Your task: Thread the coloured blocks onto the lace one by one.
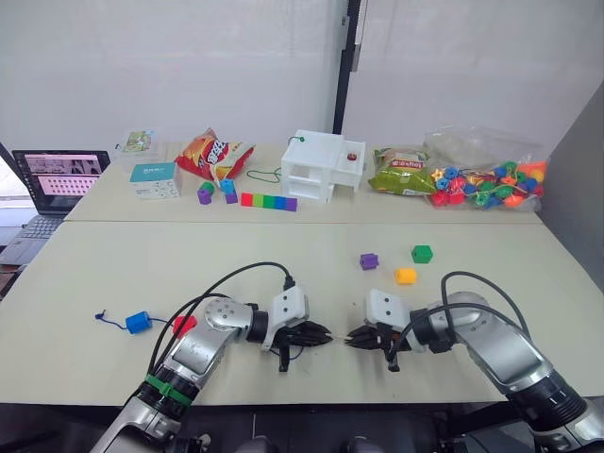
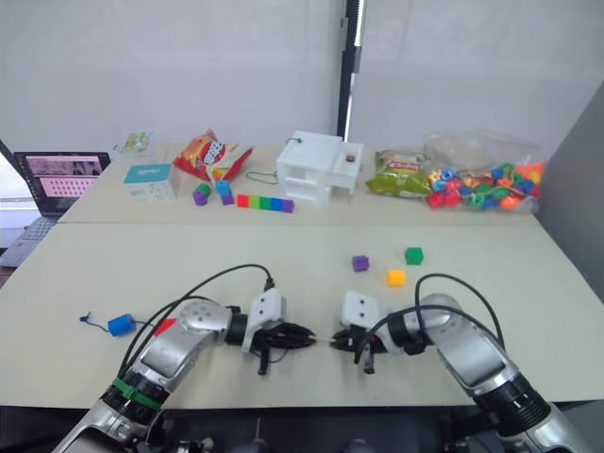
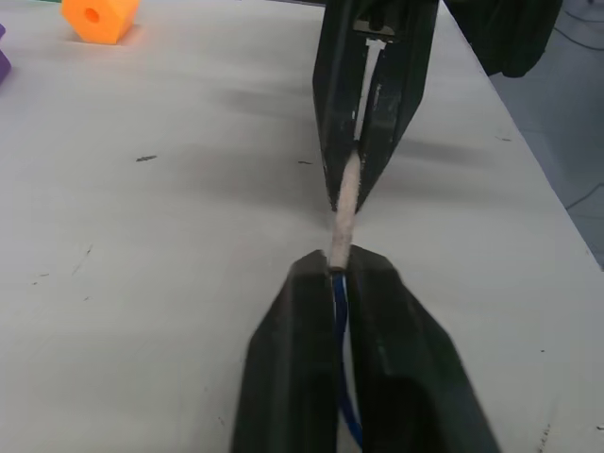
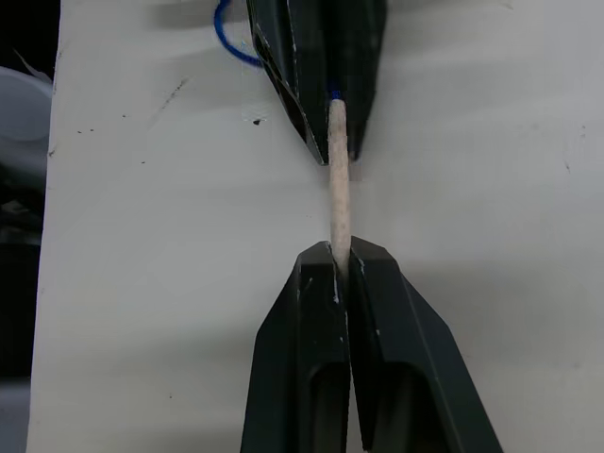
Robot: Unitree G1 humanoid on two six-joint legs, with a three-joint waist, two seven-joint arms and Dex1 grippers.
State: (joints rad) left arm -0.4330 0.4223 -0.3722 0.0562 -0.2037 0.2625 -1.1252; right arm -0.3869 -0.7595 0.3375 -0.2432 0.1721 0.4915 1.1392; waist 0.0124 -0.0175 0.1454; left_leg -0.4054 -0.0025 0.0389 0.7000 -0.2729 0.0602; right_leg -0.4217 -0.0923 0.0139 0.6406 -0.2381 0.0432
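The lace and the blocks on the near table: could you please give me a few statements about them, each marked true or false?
1. Both grippers pinch the pale tip of the lace. True: the left gripper and the right gripper are shut on it from opposite ends.
2. The blue block already sits on the lace. True.
3. The purple block lies beside the blue one. False: it lies near the green block and yellow-orange block.
4. The red block is held by the right gripper. False: it lies beside the left arm.

Laptop [image 1: 52, 184], crisp bag [image 1: 213, 153], white box [image 1: 322, 165]
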